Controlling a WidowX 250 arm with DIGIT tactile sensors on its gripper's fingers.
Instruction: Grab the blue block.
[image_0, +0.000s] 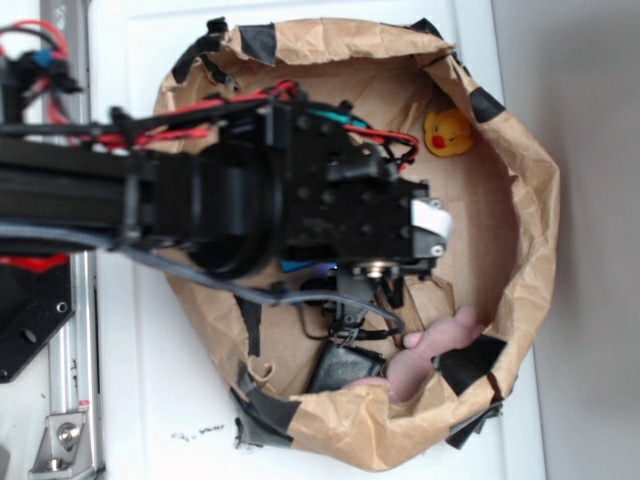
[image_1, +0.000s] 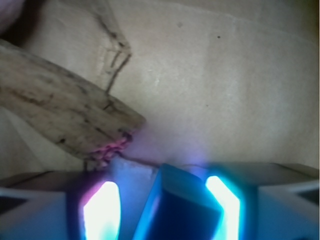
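In the exterior view, one black robot arm (image_0: 200, 200) reached in from the left edge, with red and black wires along its top, and covered most of the middle of the frame. It hung over one brown paper nest (image_0: 530, 200) edged with several strips of black tape, which lay on a white table (image_0: 130, 400). Just below the arm's wrist a small sliver of the blue block (image_0: 297, 267) showed, the rest hidden by the arm. One pink soft toy (image_0: 430, 350) lay at the lower right of the nest, and one yellow rubber duck (image_0: 448, 132) sat at the upper right, well apart from the arm.

In the wrist view, one flat brownish piece (image_1: 65, 115) reached in from the left over the paper floor. At the bottom edge, the gripper (image_1: 165, 210) stood with two glowing fingers (image_1: 100, 210) apart, and the single blue block (image_1: 180, 210) sat between them, close to the right finger; whether either pad touched it could not be told.
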